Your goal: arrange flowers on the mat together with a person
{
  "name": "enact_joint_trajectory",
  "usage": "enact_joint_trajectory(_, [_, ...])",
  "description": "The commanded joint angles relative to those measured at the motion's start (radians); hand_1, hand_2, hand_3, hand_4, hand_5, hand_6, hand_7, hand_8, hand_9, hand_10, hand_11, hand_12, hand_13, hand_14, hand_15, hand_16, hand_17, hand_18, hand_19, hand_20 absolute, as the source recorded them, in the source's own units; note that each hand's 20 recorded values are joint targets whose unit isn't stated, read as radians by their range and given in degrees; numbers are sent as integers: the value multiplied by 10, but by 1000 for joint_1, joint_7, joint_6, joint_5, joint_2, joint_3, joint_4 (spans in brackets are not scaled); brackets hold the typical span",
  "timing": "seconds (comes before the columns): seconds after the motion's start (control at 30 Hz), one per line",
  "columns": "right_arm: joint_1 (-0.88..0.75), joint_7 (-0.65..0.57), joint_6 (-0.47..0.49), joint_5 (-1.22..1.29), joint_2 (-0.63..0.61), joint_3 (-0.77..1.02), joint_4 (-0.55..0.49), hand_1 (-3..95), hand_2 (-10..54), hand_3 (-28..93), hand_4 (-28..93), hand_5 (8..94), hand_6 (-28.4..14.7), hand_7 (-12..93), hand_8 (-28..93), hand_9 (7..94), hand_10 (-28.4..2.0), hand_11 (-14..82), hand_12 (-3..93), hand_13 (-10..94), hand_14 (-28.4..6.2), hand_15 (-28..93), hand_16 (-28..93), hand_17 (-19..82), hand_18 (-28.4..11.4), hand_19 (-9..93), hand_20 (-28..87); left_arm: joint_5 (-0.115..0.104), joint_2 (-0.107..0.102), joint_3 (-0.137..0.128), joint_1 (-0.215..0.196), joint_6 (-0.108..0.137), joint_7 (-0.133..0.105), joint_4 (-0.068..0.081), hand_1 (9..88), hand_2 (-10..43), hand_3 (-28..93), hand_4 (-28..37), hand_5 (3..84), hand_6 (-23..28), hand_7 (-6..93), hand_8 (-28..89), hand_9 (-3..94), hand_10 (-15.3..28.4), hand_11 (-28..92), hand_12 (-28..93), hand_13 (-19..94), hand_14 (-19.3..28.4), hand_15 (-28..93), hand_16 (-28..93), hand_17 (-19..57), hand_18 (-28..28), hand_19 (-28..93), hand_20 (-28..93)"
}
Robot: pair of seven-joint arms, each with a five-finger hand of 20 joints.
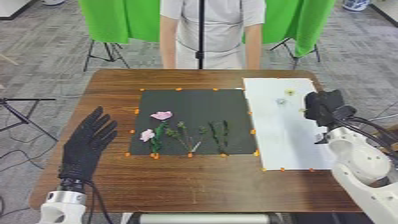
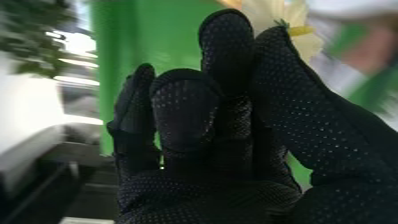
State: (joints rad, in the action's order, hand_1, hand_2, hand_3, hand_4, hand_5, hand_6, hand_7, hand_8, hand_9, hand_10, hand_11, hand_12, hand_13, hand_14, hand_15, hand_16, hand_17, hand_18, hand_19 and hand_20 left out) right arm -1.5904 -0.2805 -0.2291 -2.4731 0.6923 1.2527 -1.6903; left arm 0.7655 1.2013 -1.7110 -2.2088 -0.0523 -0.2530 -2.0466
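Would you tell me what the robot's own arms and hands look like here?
The left arm and right arm are white, with smooth, rounded segments and dark cables near the wrists. The left hand and right hand wear black fabric gloves; the right one's glove is speckled with small pale dots.

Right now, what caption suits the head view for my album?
Pink flowers and green stems on a black mat, a black-gloved left hand nearby.
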Motion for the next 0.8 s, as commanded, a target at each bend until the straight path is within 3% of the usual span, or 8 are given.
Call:
enact_joint_trajectory(0.03, [342,267,17,63,165,-329,-74,486,-95,843,-269,714,36,496,-19,867,-47,207,500,728,-46,708,299,270,-190,774,459,-1,-5,4,-5,-11,15,10,250,-28,718,-282,286,31,189,-104,240,115,158,163,203,141,221,26,-99,222,409,94])
enact_joint_trajectory(0.17, [471,365,105,55,304,-455,18,486,-95,837,-266,719,34,490,-39,871,-48,195,494,726,-46,701,312,269,-189,774,459,-5,-12,10,1,-7,19,15,249,-28,719,-281,285,31,190,-103,240,115,158,163,204,140,220,26,-99,222,409,94])
enact_joint_trajectory(0.3, [520,412,115,12,403,-528,76,492,-95,834,-275,723,36,481,-47,874,-49,184,489,726,-47,698,313,269,-188,773,460,-8,-17,21,2,-5,19,15,250,-28,720,-281,285,31,189,-103,240,114,158,163,203,141,221,26,-99,222,409,94])
enact_joint_trajectory(0.63, [531,405,133,-86,498,-602,125,499,-95,823,-282,729,39,470,-51,875,-48,172,488,725,-44,696,311,268,-186,771,459,-2,-10,19,16,-10,38,25,250,-28,720,-282,285,31,190,-104,240,115,159,162,203,141,222,25,-99,222,410,94])
enact_joint_trajectory(0.77, [534,403,141,-129,526,-609,173,499,-95,819,-282,720,44,471,-46,873,-48,170,489,722,-43,697,313,267,-184,771,459,0,-9,22,36,-18,49,36,250,-27,719,-282,285,31,192,-104,240,115,160,162,204,140,221,25,-99,222,410,93])
enact_joint_trajectory(0.8, [533,390,134,-126,513,-623,160,499,-95,818,-282,718,44,471,-45,871,-47,170,490,721,-43,697,313,266,-183,770,459,-2,-14,25,20,-15,39,25,249,-27,720,-282,285,31,191,-104,240,115,160,162,204,140,221,25,-99,222,409,93])
